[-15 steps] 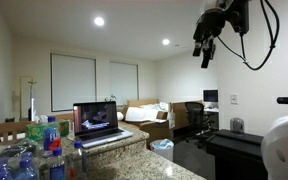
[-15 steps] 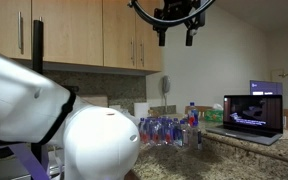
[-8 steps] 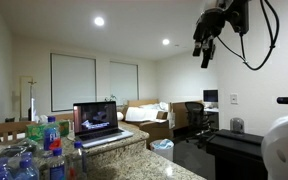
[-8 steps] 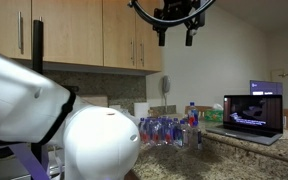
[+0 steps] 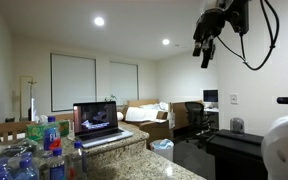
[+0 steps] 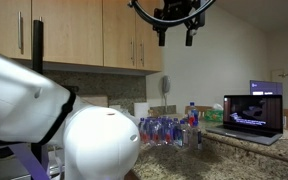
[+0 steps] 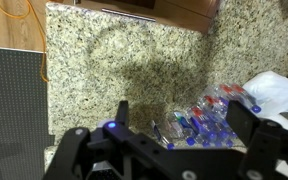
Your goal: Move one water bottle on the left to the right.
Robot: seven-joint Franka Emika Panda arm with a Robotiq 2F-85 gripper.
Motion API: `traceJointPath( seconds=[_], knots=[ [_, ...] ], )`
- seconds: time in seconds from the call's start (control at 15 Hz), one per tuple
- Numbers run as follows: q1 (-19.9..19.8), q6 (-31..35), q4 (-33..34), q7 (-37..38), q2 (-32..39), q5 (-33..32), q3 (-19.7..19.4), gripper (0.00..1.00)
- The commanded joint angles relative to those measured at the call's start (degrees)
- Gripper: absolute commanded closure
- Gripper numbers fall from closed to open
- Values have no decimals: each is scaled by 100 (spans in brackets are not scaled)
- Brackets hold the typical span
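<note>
Several small clear water bottles stand in a cluster on the granite counter in both exterior views (image 5: pixel 46 150) (image 6: pixel 169 129). Some have blue label bands, others red marks. In the wrist view the cluster (image 7: pixel 206 118) lies far below, seen from above. My gripper (image 5: pixel 205 48) (image 6: pixel 177 34) hangs high above the counter. It is open and empty. In the wrist view its two fingers (image 7: pixel 184 120) frame the cluster, well apart from it.
An open laptop (image 5: pixel 97 121) (image 6: pixel 254 112) (image 7: pixel 12 110) stands on the counter beside the bottles. A green container (image 5: pixel 36 130) (image 6: pixel 214 115) sits behind them. A white bag (image 7: pixel 275 90) lies at the counter's edge. Wooden cabinets (image 6: pixel 84 35) hang above.
</note>
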Motion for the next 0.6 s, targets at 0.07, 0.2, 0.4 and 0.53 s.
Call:
traceJointPath(
  seconds=[0.07,0.2,0.4,0.53],
  knots=[
    [15,-6,22,-83,13,-31,-4,0],
    [46,50,17,-218,4,-168,9,0],
    [84,-84,70,-340,38,-370,14,0],
    [123,-163,90,-413,51,-476,-2,0]
  ],
)
